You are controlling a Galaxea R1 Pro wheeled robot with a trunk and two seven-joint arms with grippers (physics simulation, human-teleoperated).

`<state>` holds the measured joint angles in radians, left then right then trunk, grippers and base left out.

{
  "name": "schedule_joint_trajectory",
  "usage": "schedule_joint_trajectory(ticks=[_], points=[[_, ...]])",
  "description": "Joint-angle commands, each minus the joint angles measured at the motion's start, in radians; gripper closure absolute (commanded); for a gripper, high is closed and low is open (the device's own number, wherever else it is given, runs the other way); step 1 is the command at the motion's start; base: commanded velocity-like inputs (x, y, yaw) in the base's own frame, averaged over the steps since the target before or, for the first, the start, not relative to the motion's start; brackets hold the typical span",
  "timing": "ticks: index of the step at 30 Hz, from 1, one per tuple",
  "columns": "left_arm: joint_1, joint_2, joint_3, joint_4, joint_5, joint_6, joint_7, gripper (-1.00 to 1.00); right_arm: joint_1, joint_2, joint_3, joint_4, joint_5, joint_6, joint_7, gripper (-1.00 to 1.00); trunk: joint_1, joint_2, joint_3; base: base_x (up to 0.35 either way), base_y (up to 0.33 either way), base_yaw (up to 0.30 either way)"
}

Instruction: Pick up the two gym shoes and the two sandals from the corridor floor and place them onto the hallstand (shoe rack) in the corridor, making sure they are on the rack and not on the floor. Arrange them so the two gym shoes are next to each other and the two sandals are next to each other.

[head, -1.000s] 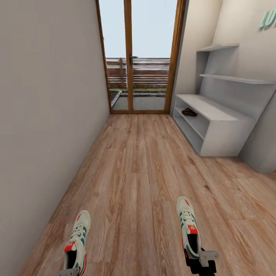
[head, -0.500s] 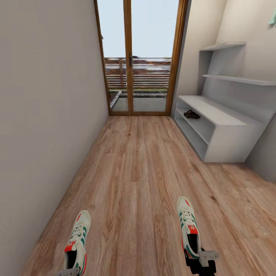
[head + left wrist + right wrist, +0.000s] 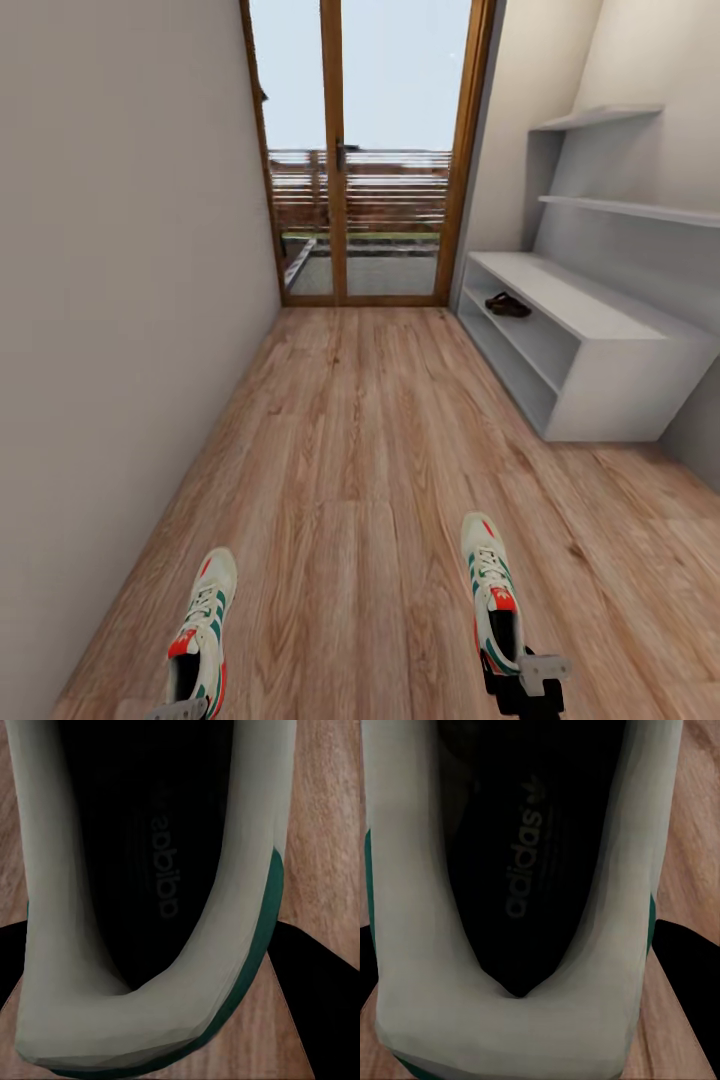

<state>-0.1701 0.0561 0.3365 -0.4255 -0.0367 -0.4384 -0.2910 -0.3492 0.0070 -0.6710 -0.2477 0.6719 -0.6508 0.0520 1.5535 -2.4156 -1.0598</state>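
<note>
White gym shoes hang at the heel from each gripper above the wood-plank corridor floor (image 3: 380, 450). The left gripper (image 3: 178, 712) pinches the left gym shoe (image 3: 200, 625); the right gripper (image 3: 520, 690) clamps the right gym shoe (image 3: 490, 590). Both shoes point toward the glass door (image 3: 365, 150). Further right, a brown sandal (image 3: 508, 305) lies on the hallstand's (image 3: 600, 350) upper open shelf.
</note>
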Motion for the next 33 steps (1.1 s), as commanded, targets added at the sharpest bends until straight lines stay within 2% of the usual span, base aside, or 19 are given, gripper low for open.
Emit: schedule_joint_trajectory(ticks=[1,33], points=[[-0.001,-0.001,0.009,0.001,-0.003,-0.002,-0.01,1.0,-0.001,0.001,-0.009,-0.001,0.004,-0.003,0.006,1.0,0.0,0.0,-0.001,0.338,0.0,0.0],[-0.001,-0.001,0.009,0.001,-0.003,-0.002,-0.01,1.0,-0.001,0.001,-0.008,-0.001,0.005,-0.003,0.005,1.0,0.0,0.0,-0.001,0.338,0.0,0.0]])
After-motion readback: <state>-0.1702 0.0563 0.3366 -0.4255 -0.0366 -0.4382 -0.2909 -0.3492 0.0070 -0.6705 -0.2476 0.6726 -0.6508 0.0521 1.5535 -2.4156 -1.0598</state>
